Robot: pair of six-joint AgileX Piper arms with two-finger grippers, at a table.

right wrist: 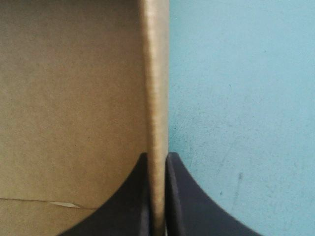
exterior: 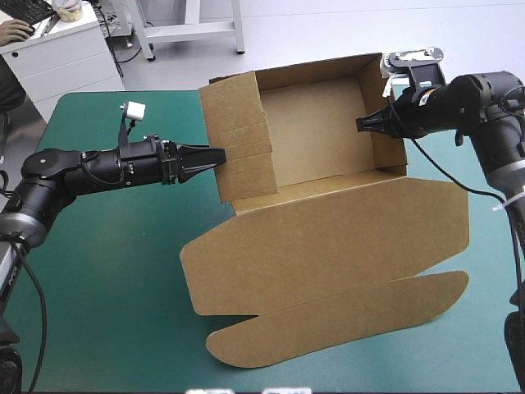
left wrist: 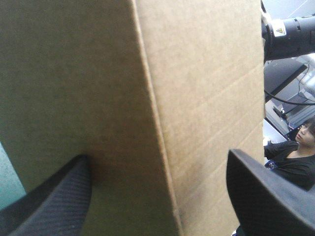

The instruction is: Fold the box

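Brown cut-board box point(exterior: 328, 222), open tray with walls raised, standing toward 12 o'clock on the teal-green table cover point(exterior: 98, 287), lid and rounded tuck flap lying flat toward 6 o'clock

Lab or office: white desk point(exterior: 70, 57), keyboard point(exterior: 29, 10), teal-green table point(exterior: 98, 271).

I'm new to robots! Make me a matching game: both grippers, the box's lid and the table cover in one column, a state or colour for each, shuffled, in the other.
1. left gripper
2. right gripper
3. lid
4. table cover

A. teal-green
B. shut on a wall of the box
C. lying flat
D. open, fingers apart

Pairs: 1-D, 2-B, 3-C, 4-A.
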